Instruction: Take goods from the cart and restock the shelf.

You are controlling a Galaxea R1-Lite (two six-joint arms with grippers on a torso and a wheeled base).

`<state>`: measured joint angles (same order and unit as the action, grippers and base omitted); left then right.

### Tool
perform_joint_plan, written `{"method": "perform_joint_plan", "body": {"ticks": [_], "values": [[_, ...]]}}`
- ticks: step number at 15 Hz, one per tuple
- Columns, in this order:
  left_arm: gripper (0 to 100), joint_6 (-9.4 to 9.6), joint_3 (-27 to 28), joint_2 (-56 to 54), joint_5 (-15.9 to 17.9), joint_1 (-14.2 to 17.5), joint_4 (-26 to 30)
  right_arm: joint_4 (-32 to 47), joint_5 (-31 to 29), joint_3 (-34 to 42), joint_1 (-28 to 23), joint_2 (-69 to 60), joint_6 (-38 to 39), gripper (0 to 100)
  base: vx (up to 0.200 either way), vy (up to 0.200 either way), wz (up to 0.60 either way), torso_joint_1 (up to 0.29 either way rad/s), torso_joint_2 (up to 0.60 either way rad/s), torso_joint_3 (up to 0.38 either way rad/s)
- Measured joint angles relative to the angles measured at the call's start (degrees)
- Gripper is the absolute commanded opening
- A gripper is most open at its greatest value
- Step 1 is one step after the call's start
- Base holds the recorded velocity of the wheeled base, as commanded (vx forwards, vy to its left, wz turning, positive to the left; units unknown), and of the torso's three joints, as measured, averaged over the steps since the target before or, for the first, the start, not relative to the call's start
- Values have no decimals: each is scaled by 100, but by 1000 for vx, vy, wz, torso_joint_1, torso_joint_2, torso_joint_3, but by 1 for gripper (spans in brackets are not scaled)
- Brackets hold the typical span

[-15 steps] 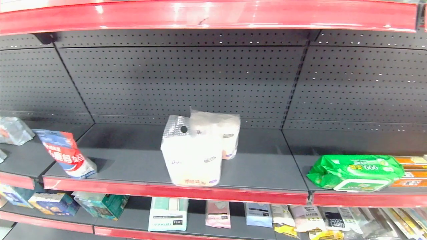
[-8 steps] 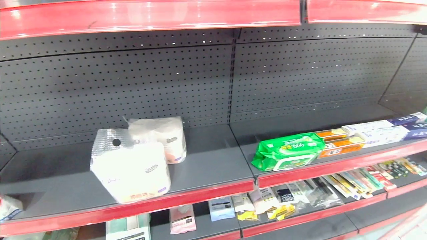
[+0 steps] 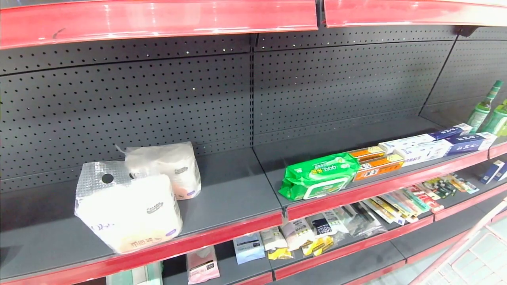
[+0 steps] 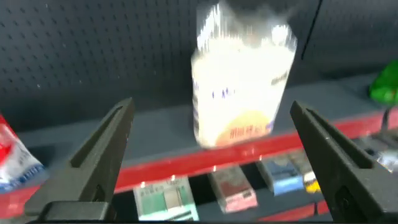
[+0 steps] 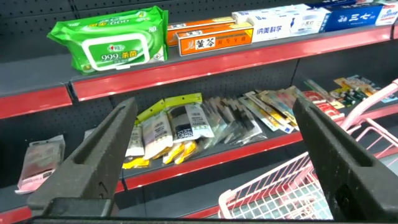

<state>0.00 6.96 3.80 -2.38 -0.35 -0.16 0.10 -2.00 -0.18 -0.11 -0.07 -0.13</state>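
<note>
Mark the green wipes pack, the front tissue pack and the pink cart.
green wipes pack point(image 3: 317, 180), head view, middle of its top face
front tissue pack point(image 3: 130, 211), head view, front face
pink cart point(image 5: 273, 183), right wrist view, wire wall

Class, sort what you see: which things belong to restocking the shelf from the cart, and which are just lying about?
Job: shelf, pink cart, open left gripper, open right gripper.
Lying about: white tissue packs, green wipes pack, orange boxes, green bottles, all already shelved.

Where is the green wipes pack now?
The green plastic wipes pack lies right of centre in head view, on the dark shelf, beside flat orange boxes.
</note>
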Motion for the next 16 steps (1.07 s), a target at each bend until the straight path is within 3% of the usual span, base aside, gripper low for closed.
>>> {"method": "perform_joint_plan", "body": {"ticks": [3, 6, 9, 16], "values": [[100, -210, 1150, 1532, -563, 140, -63, 0, 0, 0, 4, 0, 0, 100, 0, 0, 0, 0, 0, 0], [100, -317, 1768, 3428, -1057, 724, -77, 0, 0, 0, 1, 0, -2, 100, 0, 0, 0, 0, 0, 0], [100, -319, 2019, 4879, -1092, 1206, -93, 0, 0, 0, 1, 0, -2, 100, 0, 0, 0, 0, 0, 0], [100, -224, 2113, 6485, -1034, 1771, -104, 0, 0, 0, 1, 0, -2, 100, 0, 0, 0, 0, 0, 0]]}}
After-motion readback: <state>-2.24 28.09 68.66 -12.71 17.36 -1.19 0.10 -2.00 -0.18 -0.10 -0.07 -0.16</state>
